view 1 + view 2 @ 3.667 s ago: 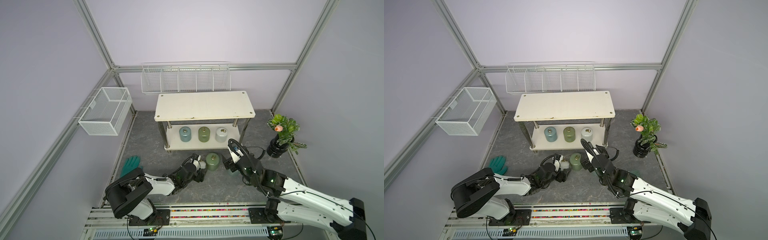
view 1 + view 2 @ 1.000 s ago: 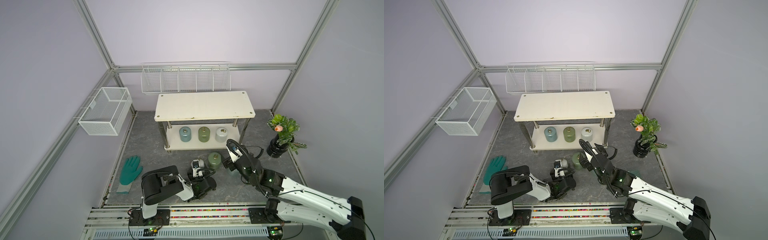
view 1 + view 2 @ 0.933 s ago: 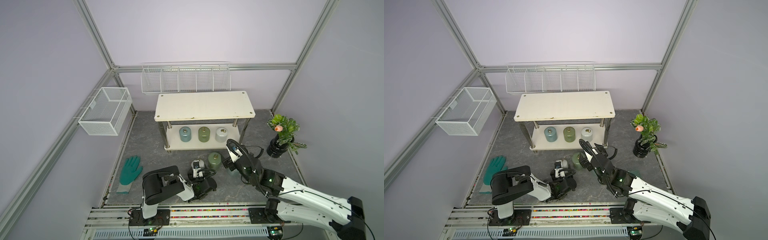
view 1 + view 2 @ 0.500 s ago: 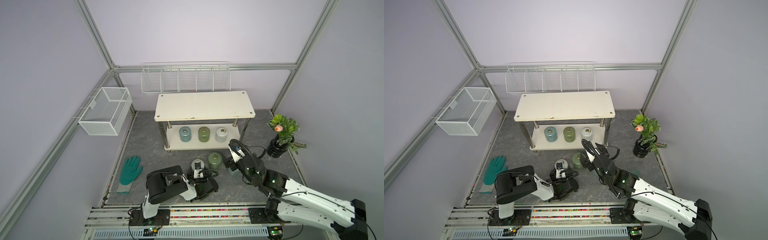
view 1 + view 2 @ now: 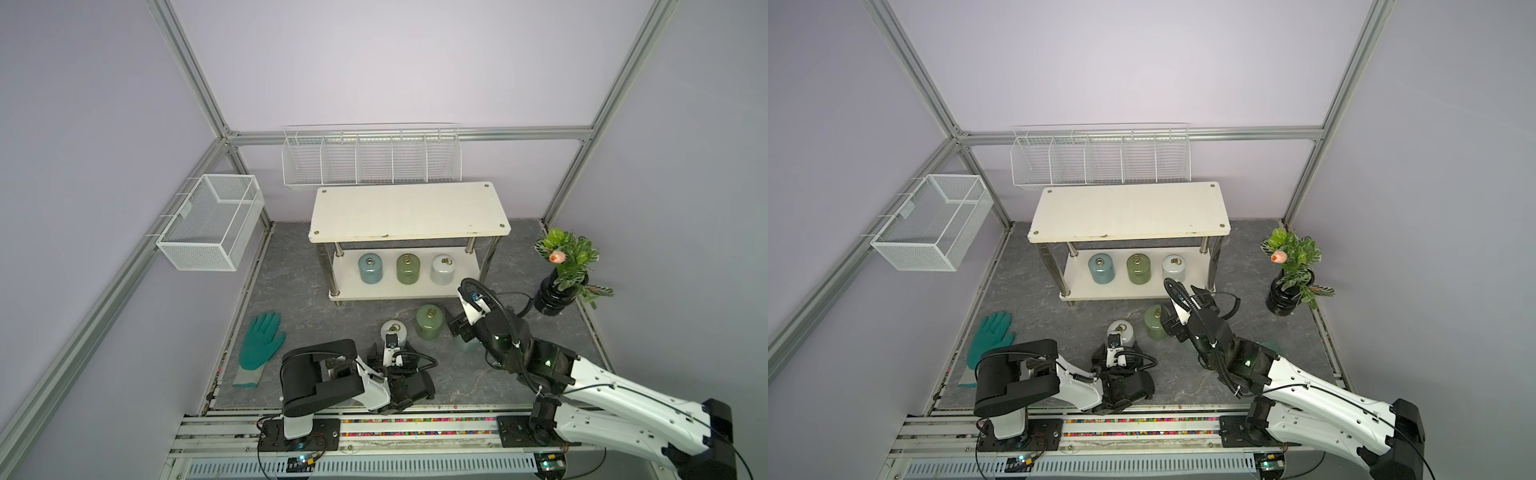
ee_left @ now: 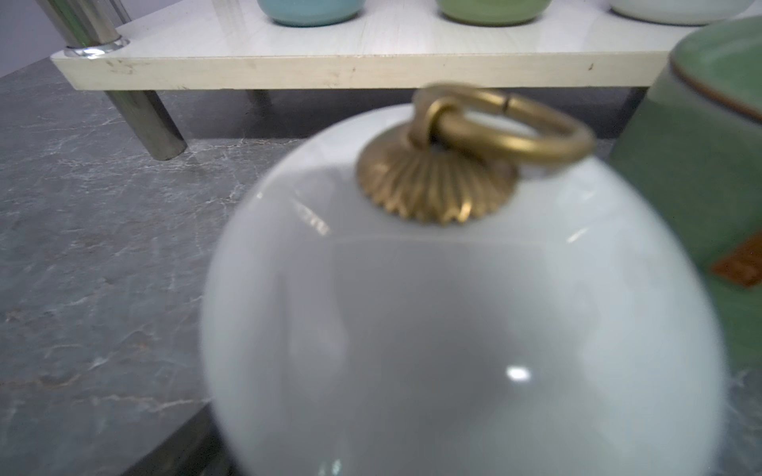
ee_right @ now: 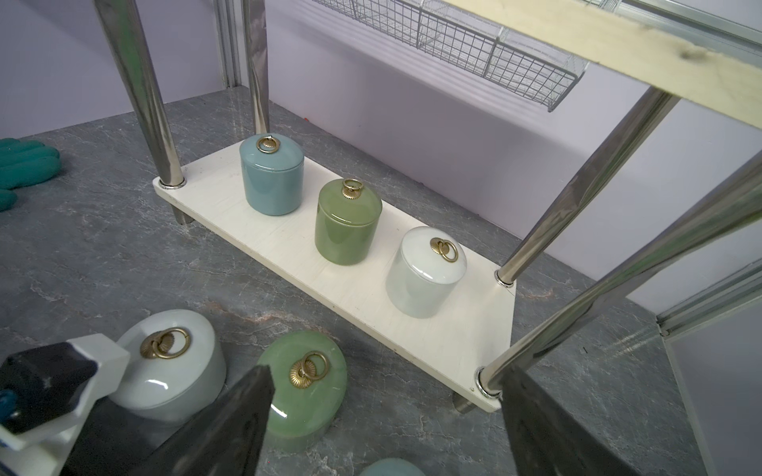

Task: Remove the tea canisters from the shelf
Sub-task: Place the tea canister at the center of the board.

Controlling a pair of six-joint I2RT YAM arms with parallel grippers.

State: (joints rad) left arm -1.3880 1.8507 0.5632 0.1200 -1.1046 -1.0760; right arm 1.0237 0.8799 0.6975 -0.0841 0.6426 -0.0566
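In both top views the shelf point(image 5: 409, 212) stood at the back of the floor point(image 5: 299, 291). A wire rack point(image 5: 370, 160) hung on the wall behind it. A mesh basket point(image 5: 212, 228) and a green glove point(image 5: 262, 340) were off to the left arm's side and a potted plant point(image 5: 557, 291) to the right arm's side, the basket and plant well apart from the arms. Under the shelf's overhanging top board the blue shelf jar point(image 5: 370, 269), green shelf jar point(image 5: 407, 269) and white shelf jar point(image 5: 442, 269) stood upright in a row on the lower board. On the floor in front stood the white floor jar point(image 5: 395, 328) and green floor jar point(image 5: 429, 323). The left pincer point(image 5: 390, 350) lay just on the near side of the white floor jar. The right pincer point(image 5: 456, 328) hung beside the green floor jar, over the half-hidden blue floor jar point(image 5: 464, 345).

In the left wrist view the white floor jar point(image 6: 453, 329) filled the picture, blurred, with the green floor jar point(image 6: 709, 165) just beside it. No finger showed plainly, but the left pincer was released.

In the right wrist view the right pincer point(image 7: 384, 371) was released, its dark fingers point(image 7: 231, 428) spread wide with bare floor between the tips. The shelf jars stood ahead between chrome posts point(image 7: 577, 198). One finger hid part of the green floor jar point(image 7: 305, 395).
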